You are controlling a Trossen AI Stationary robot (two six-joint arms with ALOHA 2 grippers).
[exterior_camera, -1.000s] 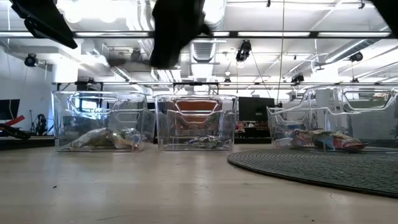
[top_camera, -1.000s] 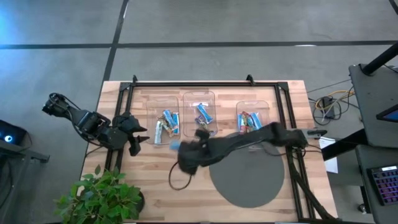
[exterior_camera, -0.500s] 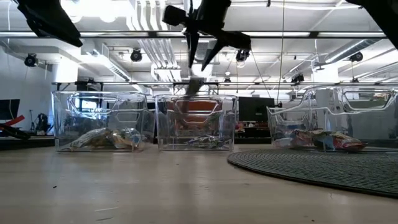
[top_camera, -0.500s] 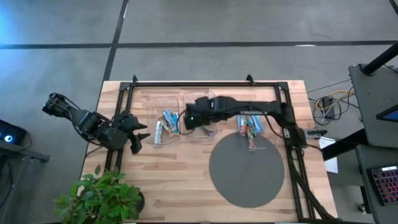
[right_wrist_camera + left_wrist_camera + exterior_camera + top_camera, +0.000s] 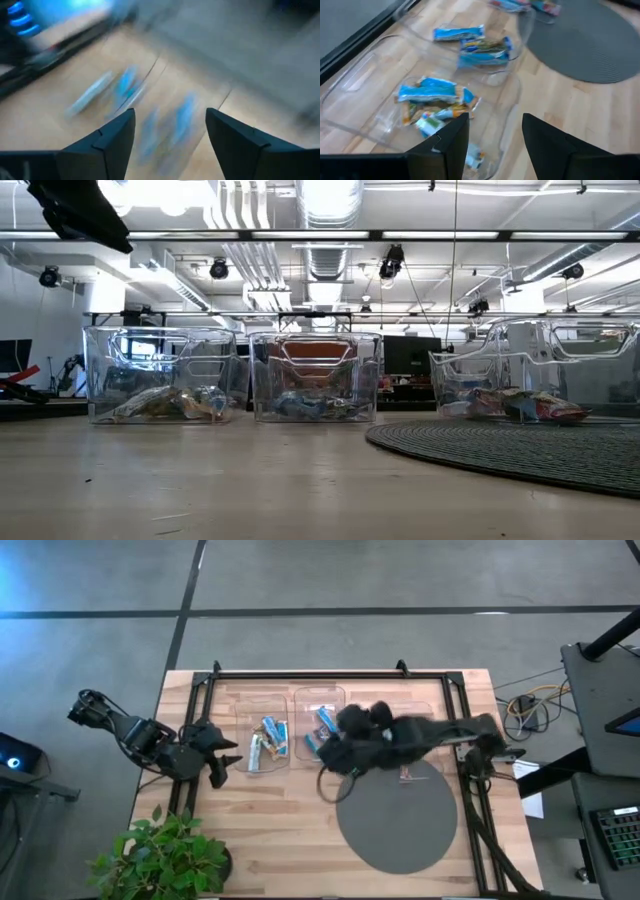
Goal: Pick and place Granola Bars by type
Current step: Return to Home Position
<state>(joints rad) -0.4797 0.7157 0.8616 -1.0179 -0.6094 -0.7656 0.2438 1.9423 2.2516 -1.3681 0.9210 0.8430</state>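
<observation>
Right arm point(image 5: 372, 745) has risen over the right edge of the middle bin | jaws released, empty | left arm point(image 5: 185, 755) waits at the left edge of the tabletop point(image 5: 260, 835), jaws released | blue granola bars point(image 5: 325, 721) lie inside middle bin | step: homing, sorting looks finished | next: fold right arm home, clear of bin walls
</observation>
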